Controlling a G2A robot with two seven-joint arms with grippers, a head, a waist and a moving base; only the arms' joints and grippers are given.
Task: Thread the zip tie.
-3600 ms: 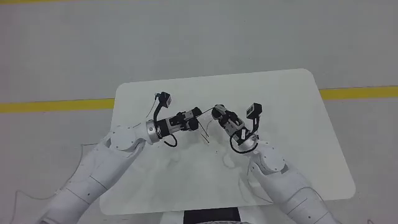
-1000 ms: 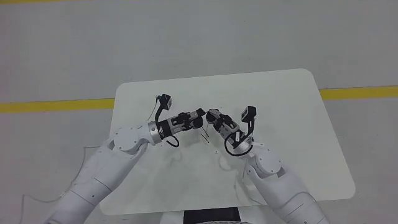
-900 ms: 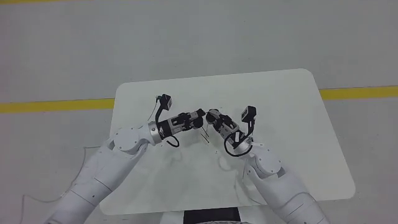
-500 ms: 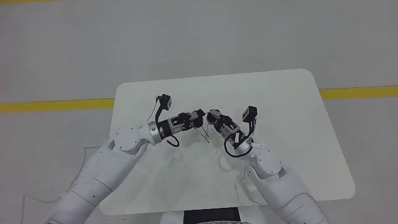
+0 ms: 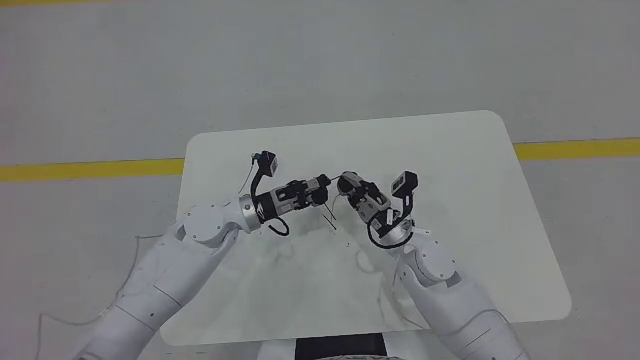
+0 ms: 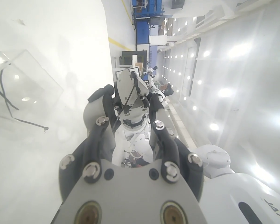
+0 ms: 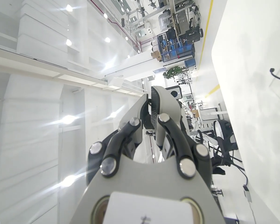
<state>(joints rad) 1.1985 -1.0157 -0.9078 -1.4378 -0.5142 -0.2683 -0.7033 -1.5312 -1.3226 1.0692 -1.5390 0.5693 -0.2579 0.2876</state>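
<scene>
Both arms reach in from the near edge of the bench [image 5: 470, 170], elbows out and forearms angled toward each other. The left end effector [image 5: 318, 189] and the right end effector [image 5: 346, 181] meet almost tip to tip above the bench's middle. The right one's fingers are pressed together; the left one's are apart. The black zip tie [image 6: 124, 101] runs as a thin strand from beside the left end effector across to the right one's tip, up off the bench.
</scene>
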